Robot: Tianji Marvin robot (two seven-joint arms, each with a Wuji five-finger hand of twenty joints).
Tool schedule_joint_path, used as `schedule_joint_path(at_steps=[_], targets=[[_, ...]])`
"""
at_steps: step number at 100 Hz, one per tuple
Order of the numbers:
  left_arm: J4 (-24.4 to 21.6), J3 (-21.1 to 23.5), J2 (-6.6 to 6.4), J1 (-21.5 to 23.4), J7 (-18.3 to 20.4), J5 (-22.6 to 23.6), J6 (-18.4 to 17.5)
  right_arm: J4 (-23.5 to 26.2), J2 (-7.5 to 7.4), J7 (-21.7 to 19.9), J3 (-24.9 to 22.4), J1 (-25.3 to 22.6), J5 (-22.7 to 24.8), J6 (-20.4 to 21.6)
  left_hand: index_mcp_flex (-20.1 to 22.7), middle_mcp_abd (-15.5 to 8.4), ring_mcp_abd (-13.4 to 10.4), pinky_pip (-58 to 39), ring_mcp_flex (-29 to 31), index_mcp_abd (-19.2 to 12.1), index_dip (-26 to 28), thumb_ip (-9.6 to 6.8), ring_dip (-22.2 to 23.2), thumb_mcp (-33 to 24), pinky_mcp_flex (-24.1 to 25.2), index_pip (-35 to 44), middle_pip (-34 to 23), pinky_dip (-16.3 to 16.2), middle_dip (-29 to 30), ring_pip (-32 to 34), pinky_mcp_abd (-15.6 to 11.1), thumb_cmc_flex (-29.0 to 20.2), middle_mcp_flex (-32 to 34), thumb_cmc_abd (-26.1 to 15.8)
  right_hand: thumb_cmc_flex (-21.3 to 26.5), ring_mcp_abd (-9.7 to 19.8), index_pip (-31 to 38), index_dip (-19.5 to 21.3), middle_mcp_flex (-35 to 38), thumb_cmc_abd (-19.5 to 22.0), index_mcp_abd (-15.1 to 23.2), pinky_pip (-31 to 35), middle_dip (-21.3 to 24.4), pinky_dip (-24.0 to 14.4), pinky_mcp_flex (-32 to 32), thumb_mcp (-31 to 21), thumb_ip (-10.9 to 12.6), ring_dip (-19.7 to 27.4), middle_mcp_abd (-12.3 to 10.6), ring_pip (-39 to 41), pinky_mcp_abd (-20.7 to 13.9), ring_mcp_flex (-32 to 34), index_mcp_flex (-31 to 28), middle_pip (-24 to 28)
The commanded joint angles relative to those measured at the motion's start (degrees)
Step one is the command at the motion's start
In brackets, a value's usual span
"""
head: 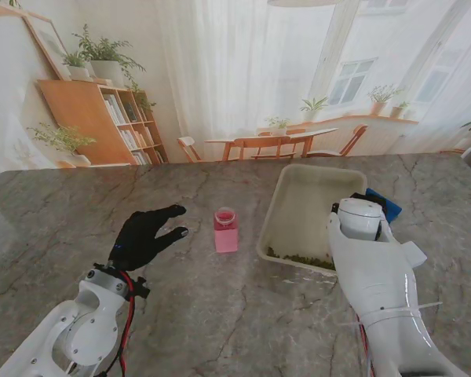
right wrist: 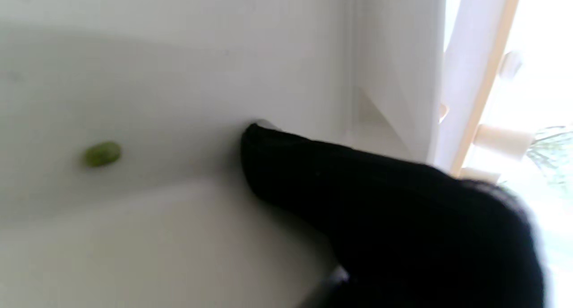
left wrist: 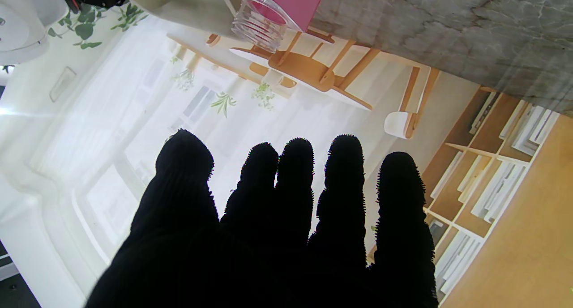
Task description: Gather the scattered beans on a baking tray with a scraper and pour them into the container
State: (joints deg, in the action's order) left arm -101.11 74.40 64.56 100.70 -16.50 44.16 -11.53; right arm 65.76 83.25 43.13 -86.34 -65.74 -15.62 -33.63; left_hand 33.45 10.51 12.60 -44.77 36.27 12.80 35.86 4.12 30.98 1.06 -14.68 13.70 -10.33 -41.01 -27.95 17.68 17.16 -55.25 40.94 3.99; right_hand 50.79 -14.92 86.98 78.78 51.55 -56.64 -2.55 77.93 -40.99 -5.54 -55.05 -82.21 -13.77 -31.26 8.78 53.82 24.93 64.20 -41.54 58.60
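Baking tray (head: 298, 206) was held up off the marble table (head: 55, 220), right of centre. Green beans (head: 300, 258) were heaped along its near wall; one stray bean (right wrist: 102, 154) sat on the tray floor in the right wrist view. Pink container (head: 226, 230) stood upright, uncapped, just left of the tray. Blue scraper (head: 391, 206) lay at the tray's right edge. Left hand (head: 145, 236) hovered left of the container, fingers spread, holding nothing. Right hand (right wrist: 403, 218) was at the tray's right wall, mostly hidden by its wrist; grip state cannot be told.
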Motion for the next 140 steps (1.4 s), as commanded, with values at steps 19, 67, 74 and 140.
schedule_joint_path(at_steps=[19, 67, 74, 140], targets=[[1.0, 0.5, 0.44, -0.4, 0.1, -2.2, 0.2, 2.0, -0.85, -5.3, 1.9, 4.5, 1.2, -0.2, 1.5, -1.1, -0.1, -1.2, 1.1, -1.1, 0.5, -1.71, 0.7, 1.1, 0.7, -0.2, 0.8, -0.9, 0.2, 0.7, 1.7, -1.0, -1.0, -3.5, 8.6, 8.2, 2.1, 0.5, 2.9, 1.3, 1.4, 18.6, -5.6, -12.4, -8.5, -7.4, 0.9, -6.7, -11.2, 14.4, -18.3, 2.5, -2.0, 10.8], [2.3, 0.1, 0.32, -4.9, 4.2, -5.4, 3.0, -4.5, -2.58, -14.9, 6.4, 15.8, 4.2, 0.3, 1.6, -1.1, 0.1, -1.2, 1.0, -1.1, 0.4, -1.71, 0.7, 1.1, 0.8, -0.2, 0.8, -1.0, 0.2, 0.7, 1.7, -1.0, -1.0, -3.6, 8.2, 8.8, 2.3, 0.7, 3.7, 1.3, 2.5, 18.4, -7.7, -13.1, -8.4, -7.7, 1.7, -7.0, -12.1, 15.2, -18.0, 2.4, -2.8, 10.3], [2.2, 0.2, 0.24, -5.6, 5.1, -5.7, 3.4, -5.9, -2.32, -14.9, 6.7, 17.3, 3.7, 0.5, 1.6, -1.0, 0.2, -1.1, 1.0, -1.0, 0.4, -1.71, 0.7, 1.1, 0.9, -0.3, 0.8, -0.9, 0.2, 0.6, 1.6, -1.0, -1.0, -3.6, 8.3, 8.6, 2.3, 0.7, 3.7, 1.1, 2.3, 18.4, -7.9, -13.2, -8.4, -7.7, 1.6, -7.1, -12.1, 15.2, -17.9, 2.4, -2.8, 10.2], [1.7, -1.2, -0.05, -11.1, 7.9, -6.6, 1.1, -11.1, -0.83, -16.6, 13.9, 25.7, 2.2, 3.9, -0.8, -0.5, -0.2, 0.8, -2.6, -0.4, -0.2, -1.71, -1.2, 1.2, 2.5, -1.6, 1.7, 0.0, 0.8, -2.3, 0.8, -1.0, -3.4, -4.6, 8.2, 8.8, 2.4, 0.6, 4.0, 1.0, 2.7, 18.2, -8.4, -13.7, -8.4, -7.7, 2.1, -7.1, -12.2, 15.3, -17.9, 2.4, -3.2, 9.9]])
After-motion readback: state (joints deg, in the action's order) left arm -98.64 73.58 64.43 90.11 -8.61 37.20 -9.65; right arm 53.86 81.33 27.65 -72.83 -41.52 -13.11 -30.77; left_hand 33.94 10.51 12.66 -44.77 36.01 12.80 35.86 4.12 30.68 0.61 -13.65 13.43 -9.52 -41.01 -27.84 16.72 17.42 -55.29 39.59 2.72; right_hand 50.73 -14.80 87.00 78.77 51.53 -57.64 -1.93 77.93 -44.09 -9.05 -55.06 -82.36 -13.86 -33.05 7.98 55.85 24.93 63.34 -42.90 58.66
